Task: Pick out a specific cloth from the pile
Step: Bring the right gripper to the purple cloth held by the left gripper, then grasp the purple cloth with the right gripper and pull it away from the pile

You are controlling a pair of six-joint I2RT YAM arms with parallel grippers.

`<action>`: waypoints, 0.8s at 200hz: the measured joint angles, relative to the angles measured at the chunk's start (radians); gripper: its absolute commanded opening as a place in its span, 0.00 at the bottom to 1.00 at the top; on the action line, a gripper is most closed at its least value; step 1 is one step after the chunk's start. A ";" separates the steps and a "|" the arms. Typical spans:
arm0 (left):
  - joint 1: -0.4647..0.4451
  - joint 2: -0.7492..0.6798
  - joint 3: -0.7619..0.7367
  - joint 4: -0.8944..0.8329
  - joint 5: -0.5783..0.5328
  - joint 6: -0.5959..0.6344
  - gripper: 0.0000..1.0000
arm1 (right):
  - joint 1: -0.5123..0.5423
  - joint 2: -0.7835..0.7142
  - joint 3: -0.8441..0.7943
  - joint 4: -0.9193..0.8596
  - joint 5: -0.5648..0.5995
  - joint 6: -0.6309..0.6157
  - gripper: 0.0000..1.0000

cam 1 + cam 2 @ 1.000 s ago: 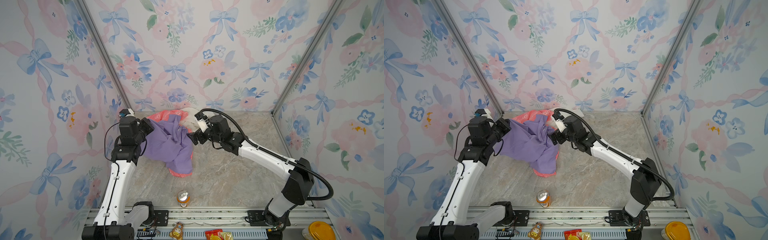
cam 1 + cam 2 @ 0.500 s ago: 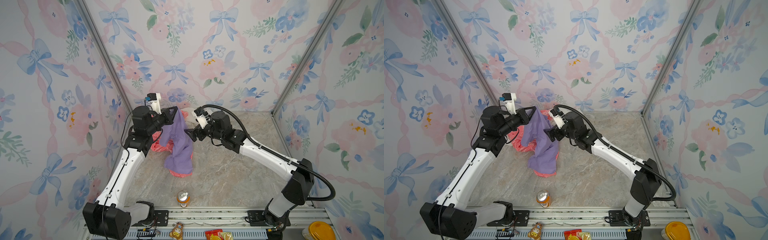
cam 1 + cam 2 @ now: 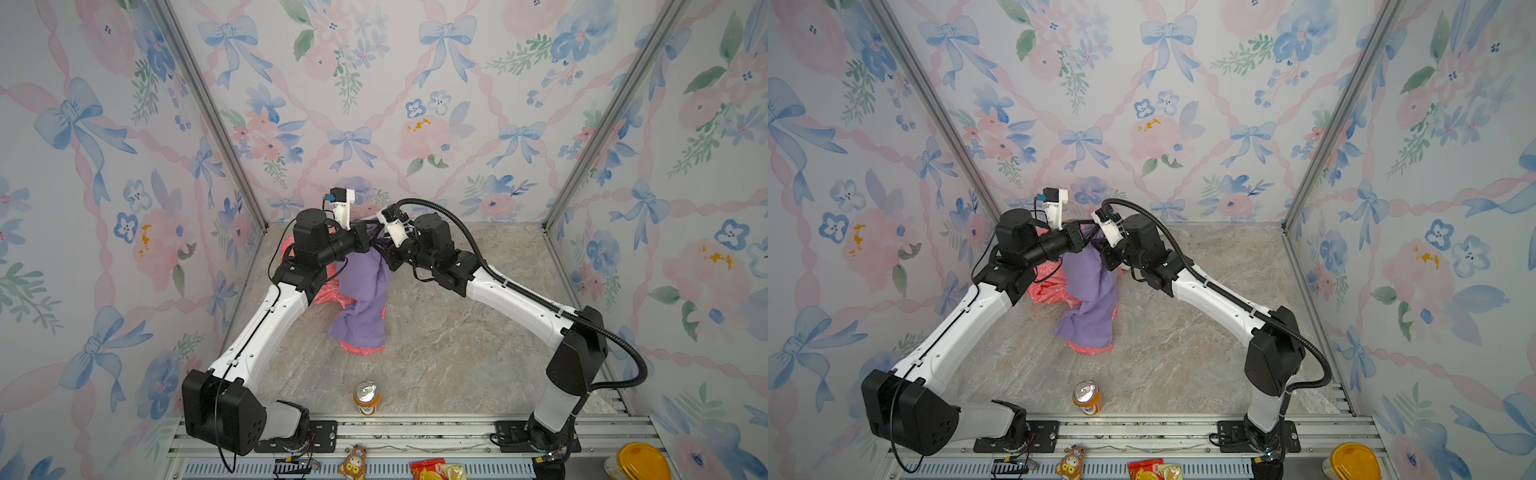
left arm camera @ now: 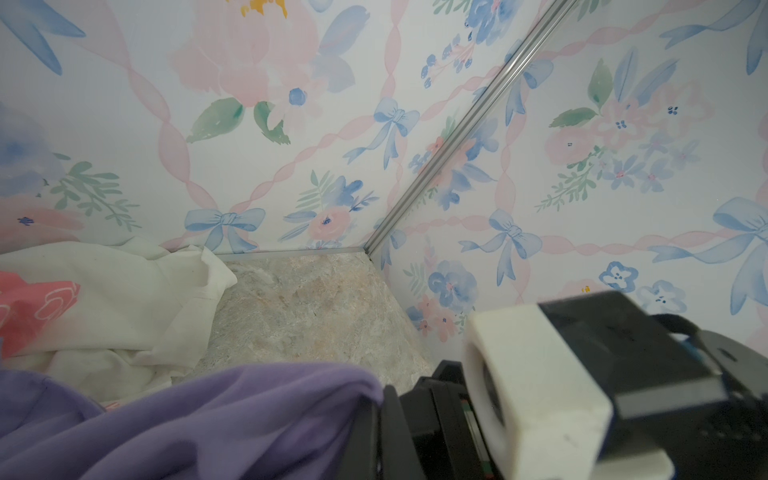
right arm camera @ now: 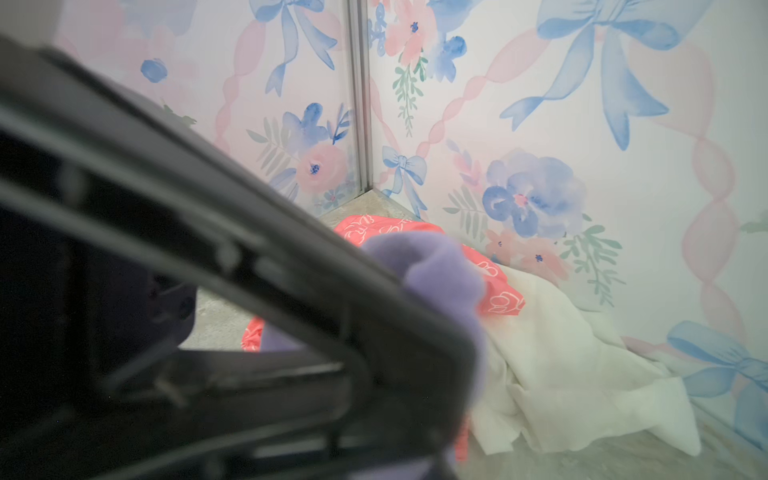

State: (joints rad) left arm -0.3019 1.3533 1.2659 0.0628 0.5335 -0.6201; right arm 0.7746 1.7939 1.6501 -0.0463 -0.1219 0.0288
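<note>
We see the left gripper (image 3: 371,242) clenched on the cloth (image 3: 365,299), raised near the table's back edge. Right gripper (image 3: 384,251) grip unclear. Hem drapes onto the pink cloth (image 3: 328,291); lifting may snag it.

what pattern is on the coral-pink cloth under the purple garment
White outline flowers on the coral-pink cloth, clearest in the right wrist view.

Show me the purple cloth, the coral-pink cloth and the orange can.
purple cloth (image 3: 365,299): top view, hanging middle fold.
coral-pink cloth (image 3: 1047,291): top view, crumpled left part.
orange can (image 3: 366,397): top view, silver lid.
</note>
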 measured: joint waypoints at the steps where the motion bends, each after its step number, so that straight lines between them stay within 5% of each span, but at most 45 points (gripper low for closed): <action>1: 0.000 0.001 0.000 0.000 0.000 0.000 0.00 | -0.001 0.000 0.000 0.001 0.000 -0.003 0.00; 20: -0.002 0.014 0.003 0.019 0.003 -0.001 0.00 | -0.010 0.006 0.005 0.008 0.002 0.009 0.00; 63: -0.006 0.018 0.018 0.071 -0.014 0.018 0.48 | -0.030 0.009 0.033 -0.003 0.002 0.008 0.00; 82: -0.005 0.018 0.029 0.094 -0.039 0.033 0.62 | -0.050 0.010 0.062 -0.016 0.010 -0.003 0.00; 160: 0.029 -0.031 0.024 0.124 -0.106 0.073 0.95 | -0.193 0.009 0.169 -0.077 0.077 -0.094 0.00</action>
State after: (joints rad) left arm -0.2733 1.3228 1.2903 0.1864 0.4271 -0.5468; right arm 0.5812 1.8030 1.8191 -0.1230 -0.0448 -0.0650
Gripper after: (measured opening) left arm 0.925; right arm 0.058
